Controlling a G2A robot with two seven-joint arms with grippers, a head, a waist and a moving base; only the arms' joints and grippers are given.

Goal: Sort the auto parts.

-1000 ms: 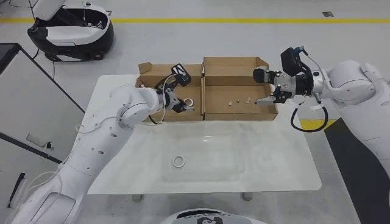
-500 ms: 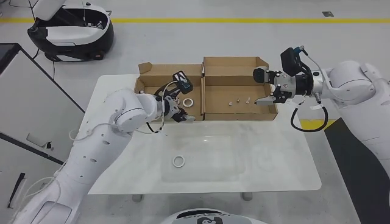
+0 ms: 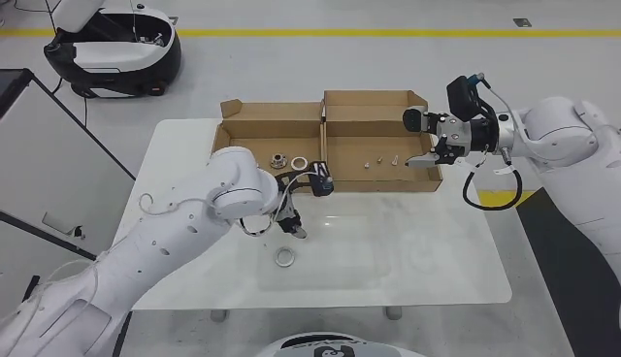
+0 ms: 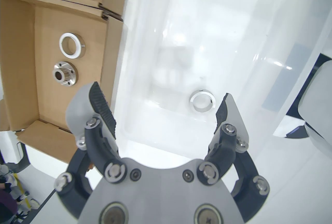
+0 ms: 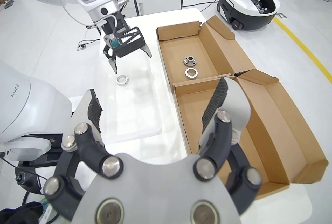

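Fingers spread, the left gripper (image 4: pixel 160 95) hangs above the loose ring (image 4: pixel 202 103) on the worktop (image 4: pixel 207 14), seemingly lined up to carry it to the box (image 4: pixel 20 53) holding a matching ring (image 4: pixel 71 44). The right gripper (image 5: pixel 157 88) hovers open-fingered by the other box (image 5: pixel 272 118).

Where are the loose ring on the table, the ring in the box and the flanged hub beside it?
loose ring (image 4: pixel 192 103): left wrist view, on its band.
boxed ring (image 4: pixel 62 45): left wrist view, on its band.
flanged hub (image 4: pixel 71 79): left wrist view, on its flange.
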